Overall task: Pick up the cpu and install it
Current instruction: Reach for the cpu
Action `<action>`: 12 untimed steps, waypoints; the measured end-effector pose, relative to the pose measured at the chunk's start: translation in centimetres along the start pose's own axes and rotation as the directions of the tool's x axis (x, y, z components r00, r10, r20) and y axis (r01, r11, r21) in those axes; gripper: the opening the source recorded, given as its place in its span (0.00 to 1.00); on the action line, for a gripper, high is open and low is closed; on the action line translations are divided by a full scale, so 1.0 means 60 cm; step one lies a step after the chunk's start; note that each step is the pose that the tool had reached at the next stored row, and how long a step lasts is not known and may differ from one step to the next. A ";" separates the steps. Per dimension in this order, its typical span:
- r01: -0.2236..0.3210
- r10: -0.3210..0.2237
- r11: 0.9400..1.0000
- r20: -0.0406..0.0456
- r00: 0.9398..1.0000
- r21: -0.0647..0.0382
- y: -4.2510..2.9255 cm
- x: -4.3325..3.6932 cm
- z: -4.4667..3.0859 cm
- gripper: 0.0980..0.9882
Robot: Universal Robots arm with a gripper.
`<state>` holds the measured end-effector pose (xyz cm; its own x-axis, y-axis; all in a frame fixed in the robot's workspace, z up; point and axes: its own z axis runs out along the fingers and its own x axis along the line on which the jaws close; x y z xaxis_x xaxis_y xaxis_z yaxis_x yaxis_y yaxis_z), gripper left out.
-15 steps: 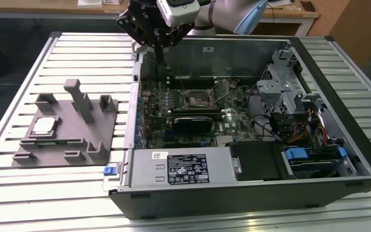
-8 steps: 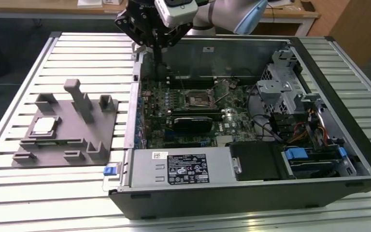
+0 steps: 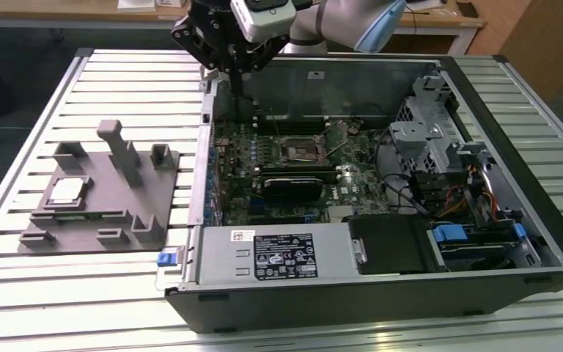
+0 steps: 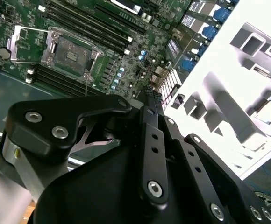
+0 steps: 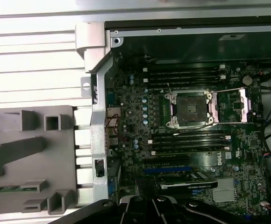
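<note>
The cpu [image 3: 67,192], a small silvery square chip, lies flat in a recess of the grey fixture [image 3: 105,220] at the exterior view's left, outside the computer case. My gripper [image 3: 234,72] hangs above the case's back left corner, far from the cpu, shut with nothing between its fingers. In the second wrist view the fingers [image 4: 150,100] meet in front of the motherboard. The motherboard socket [image 3: 301,151] stands open and empty, also seen as the socket [image 5: 190,108] and the socket [image 4: 72,56], with its metal load plate [image 5: 240,100] swung aside.
The open computer case [image 3: 516,88] lies on a slatted metal table [image 3: 27,95]. Memory slots [image 5: 187,140] flank the socket. A drive cage [image 3: 438,125] and cables fill the case's right side. The fixture carries upright grey posts [image 3: 125,150].
</note>
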<state>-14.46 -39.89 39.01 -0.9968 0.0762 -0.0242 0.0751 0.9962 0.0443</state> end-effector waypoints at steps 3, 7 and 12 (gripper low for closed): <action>0.000 0.000 1.000 0.000 1.000 0.000 0.000 0.002 0.000 0.01; 0.000 0.000 1.000 -0.001 1.000 0.000 0.000 0.004 0.001 0.01; 0.000 0.000 1.000 -0.002 1.000 0.000 -0.001 0.008 0.002 0.01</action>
<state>-14.95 -39.90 38.85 -0.9968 0.0763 -0.0226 0.0752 0.9962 0.0442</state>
